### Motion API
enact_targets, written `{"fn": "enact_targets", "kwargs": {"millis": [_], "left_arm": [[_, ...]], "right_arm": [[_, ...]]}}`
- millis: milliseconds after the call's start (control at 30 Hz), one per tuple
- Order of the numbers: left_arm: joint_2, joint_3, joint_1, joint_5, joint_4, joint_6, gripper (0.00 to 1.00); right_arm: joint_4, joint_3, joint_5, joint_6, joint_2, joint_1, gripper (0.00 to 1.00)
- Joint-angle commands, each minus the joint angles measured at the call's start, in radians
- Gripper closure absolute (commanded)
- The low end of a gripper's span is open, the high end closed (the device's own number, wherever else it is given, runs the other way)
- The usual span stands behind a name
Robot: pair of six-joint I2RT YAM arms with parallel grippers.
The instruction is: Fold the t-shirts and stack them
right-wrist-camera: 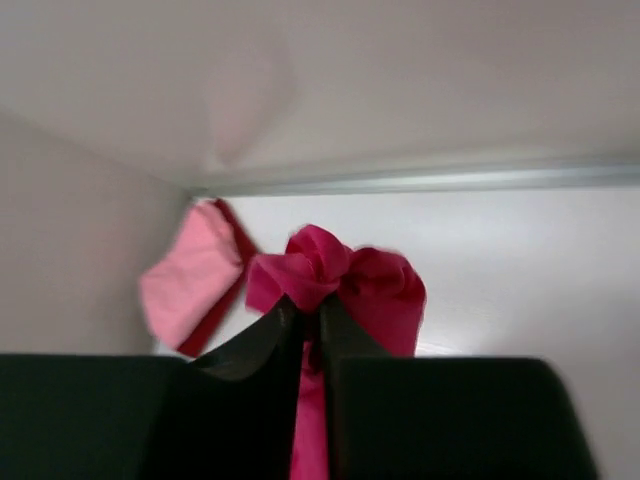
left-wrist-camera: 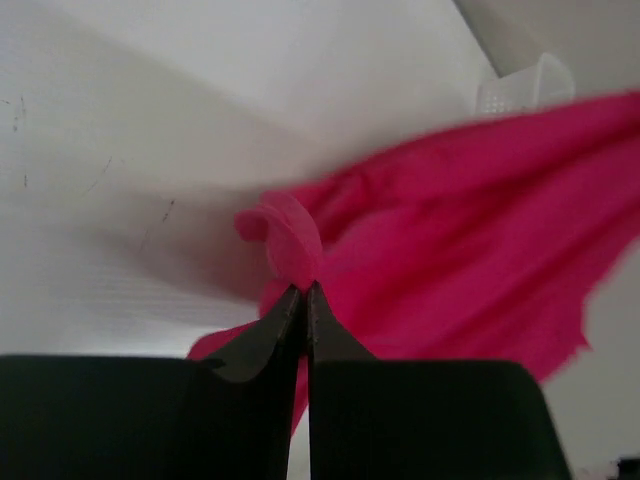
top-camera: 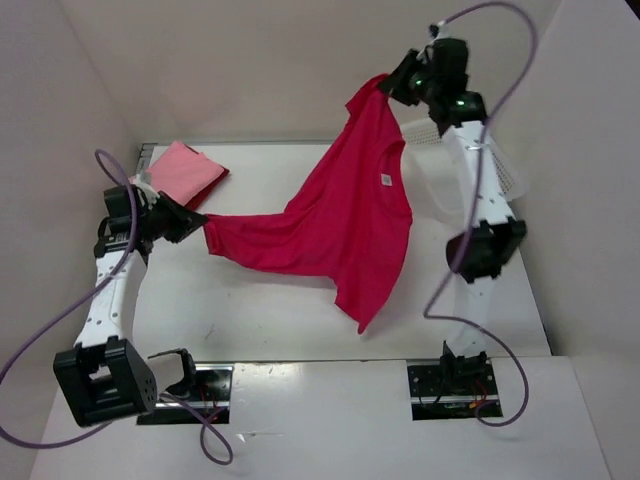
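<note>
A: Light?
B: Bright, even, from overhead. Table point(top-camera: 300, 315) was nearly washed out, only a faint shadow under the shirt point(top-camera: 350, 220).
A: Sharpness?
B: Top view was crisp. Left wrist: shirt's far edge was smeared, basket point(left-wrist-camera: 525, 85) soft. Right wrist was soft all over, pink shirt point(right-wrist-camera: 190, 280) blurred, wall point(right-wrist-camera: 80, 220) hazy.

The small neck tag point(top-camera: 384, 180) on the magenta t-shirt point(top-camera: 340, 225) is illegible.

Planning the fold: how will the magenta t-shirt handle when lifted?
Probably floppy: the magenta t-shirt sags between left gripper and right gripper. Likely light: small pinches alone carry it. Its loose hem dangles, so it may bunch.
</note>
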Motion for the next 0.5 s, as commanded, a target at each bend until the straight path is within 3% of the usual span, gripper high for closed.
{"fn": "enact_targets", "kwargs": {"millis": [0, 67, 100, 167, 233, 333, 367, 467], "left_arm": [[0.085, -0.023, -0.041, -0.037, 0.190, -0.037, 0.90], [0.198, 0.000, -0.066, -0.068, 0.233, -0.046, 0.85], [0.236, 0.017, -0.077, -0.082, 0.245, -0.046, 0.84], [0.317, 0.040, -0.086, -0.098, 0.325, -0.062, 0.78], [0.369, 0.064, -0.086, -0.151, 0.345, -0.062, 0.70], [0.427, 0.126, -0.060, -0.184, 0.345, -0.050, 0.63], [0.438, 0.143, -0.049, -0.193, 0.333, -0.040, 0.60], [0.426, 0.154, 0.011, -0.187, 0.311, -0.040, 0.53]], "right_arm": [[-0.123, 0.284, 0.013, -0.022, 0.301, -0.012, 0.80], [-0.081, 0.265, 0.023, -0.002, 0.319, -0.012, 0.66], [-0.081, 0.249, 0.036, -0.002, 0.304, -0.025, 0.53], [-0.094, 0.260, 0.036, -0.016, 0.287, -0.025, 0.48], [-0.094, 0.199, -0.005, -0.016, 0.225, -0.025, 0.48], [0.008, -0.100, -0.063, -0.004, 0.034, 0.007, 0.56], [0.086, -0.292, -0.063, -0.004, -0.023, 0.018, 0.59], [0.153, -0.625, -0.053, 0.025, -0.213, 0.078, 0.76]]}}
